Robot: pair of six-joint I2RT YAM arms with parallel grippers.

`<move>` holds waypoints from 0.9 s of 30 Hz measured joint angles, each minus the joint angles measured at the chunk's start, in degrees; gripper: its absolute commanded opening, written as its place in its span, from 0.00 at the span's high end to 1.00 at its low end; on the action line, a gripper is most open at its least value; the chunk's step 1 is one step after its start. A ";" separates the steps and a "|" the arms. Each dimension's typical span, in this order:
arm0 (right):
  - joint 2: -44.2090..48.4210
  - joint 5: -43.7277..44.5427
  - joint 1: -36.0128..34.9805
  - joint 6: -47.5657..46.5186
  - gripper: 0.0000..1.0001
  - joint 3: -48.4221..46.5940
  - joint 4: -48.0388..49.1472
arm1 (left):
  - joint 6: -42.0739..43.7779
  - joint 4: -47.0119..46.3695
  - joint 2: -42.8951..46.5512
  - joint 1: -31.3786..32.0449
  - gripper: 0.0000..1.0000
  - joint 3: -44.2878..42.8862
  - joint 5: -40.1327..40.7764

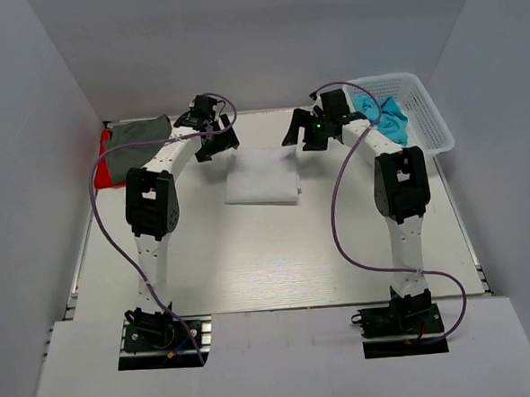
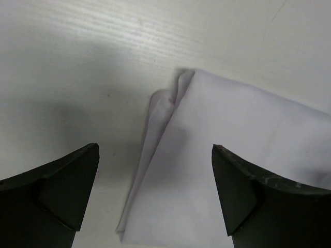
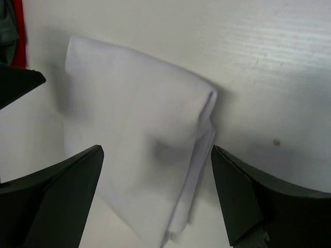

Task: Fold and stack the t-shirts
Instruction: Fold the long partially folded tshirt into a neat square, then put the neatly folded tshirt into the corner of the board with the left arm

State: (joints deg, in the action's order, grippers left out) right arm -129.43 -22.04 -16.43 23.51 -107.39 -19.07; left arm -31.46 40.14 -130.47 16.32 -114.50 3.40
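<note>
Top camera first: the white t-shirt (image 1: 262, 176) lies folded into a neat rectangle on the table (image 1: 278, 261), a little above the centre of the frame. The left gripper (image 1: 214, 137) hangs by its upper left corner and the right gripper (image 1: 313, 128) by its upper right corner. Both have their jaws spread wide and hold nothing. My left wrist camera gives me what the overhead cannot: the shirt's layered edge, running down the middle of the frame between two dark fingers (image 2: 62, 191) in the bottom corners, with no cloth pinched. The right wrist camera shows the other corner, layers stacked along the right side of the fold, and a sliver of the red t-shirt (image 3: 19, 31) at the upper left edge. Only the overhead shows the surroundings: a dark grey t-shirt (image 1: 139, 132) lying on the red one at the table's upper left, and turquoise t-shirts (image 1: 388, 119) heaped in the white mesh basket (image 1: 431, 125) at upper right, partly hidden behind the right arm.
</note>
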 measured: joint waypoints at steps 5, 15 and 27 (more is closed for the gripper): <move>10.95 -0.87 -0.74 -0.26 0.10 13.51 3.72 | 1.05 -1.90 6.19 0.85 0.00 10.32 -0.17; 16.55 -6.21 -3.85 0.39 0.10 26.67 11.34 | 3.67 -2.73 5.20 2.16 0.14 15.10 -3.65; 23.65 -5.84 -3.32 1.16 0.10 36.20 13.44 | 7.15 -3.08 1.90 2.97 1.00 13.60 -5.16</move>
State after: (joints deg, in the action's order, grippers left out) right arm -105.78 -27.88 -19.75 24.67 -71.20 -5.63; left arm -24.32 37.06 -128.57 19.29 -100.90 -1.76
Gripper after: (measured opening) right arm 0.900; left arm 0.188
